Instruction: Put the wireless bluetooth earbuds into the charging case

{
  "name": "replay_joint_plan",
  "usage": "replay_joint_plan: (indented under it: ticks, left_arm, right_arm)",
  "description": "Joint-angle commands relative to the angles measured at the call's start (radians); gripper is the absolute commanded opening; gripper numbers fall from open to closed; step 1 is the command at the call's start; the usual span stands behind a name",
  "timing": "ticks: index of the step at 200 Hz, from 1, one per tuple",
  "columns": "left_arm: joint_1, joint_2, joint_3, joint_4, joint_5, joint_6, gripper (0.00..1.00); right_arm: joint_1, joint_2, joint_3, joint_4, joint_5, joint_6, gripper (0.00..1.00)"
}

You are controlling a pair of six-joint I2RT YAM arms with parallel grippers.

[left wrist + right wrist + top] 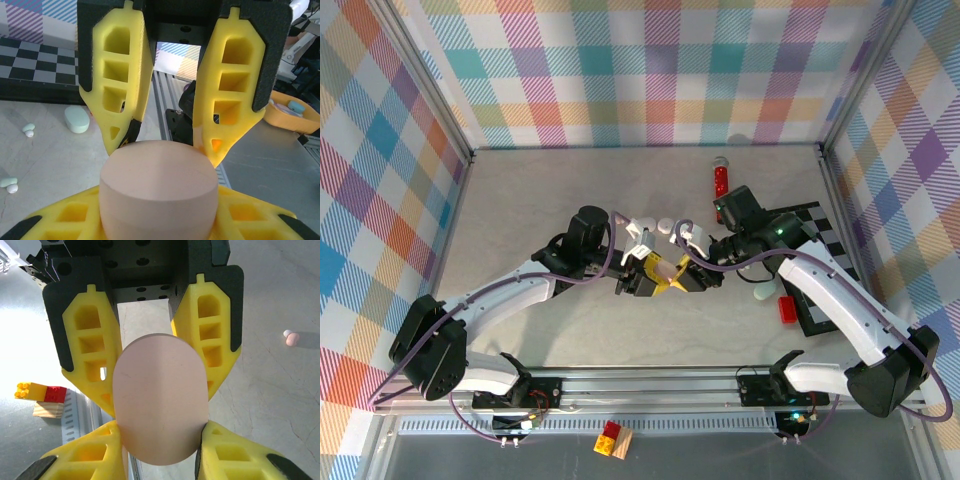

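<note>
Grippers meet mid-table from above, left gripper [646, 279] and right gripper [683, 276] both pinching the pink charging case [663, 268]; a red cylinder [720, 179] sits beyond. Left wrist: pale earbuds [28, 130] lie near a mint case [76, 119]. Right wrist: a pink earbud [291, 338] lies apart.

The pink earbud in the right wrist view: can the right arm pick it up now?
Probably not yet. The pink earbud lies free on the table, but the right gripper is shut on the pink case, so it must first let go of that.
</note>
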Motion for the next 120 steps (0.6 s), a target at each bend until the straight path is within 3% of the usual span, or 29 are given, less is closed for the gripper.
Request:
replay_joint_plan:
  ticks: [1,52,120]
  left_arm:
    - [-0.009,0.001,0.018,0.028,0.041,0.014,0.35]
    - [-0.008,-0.013,0.0,0.044,0.028,0.019,0.35]
    - [-0.01,-0.02,-0.025,0.084,0.014,0.013,0.34]
  right_arm:
    - [0.004,-0.006,0.005,0.012,0.013,-0.015,0.34]
    - [0.004,-0.042,-0.016,0.074,0.086,0.033,0.51]
    - [-0.012,-0.076,-0.037,0.113,0.146,0.083,0.54]
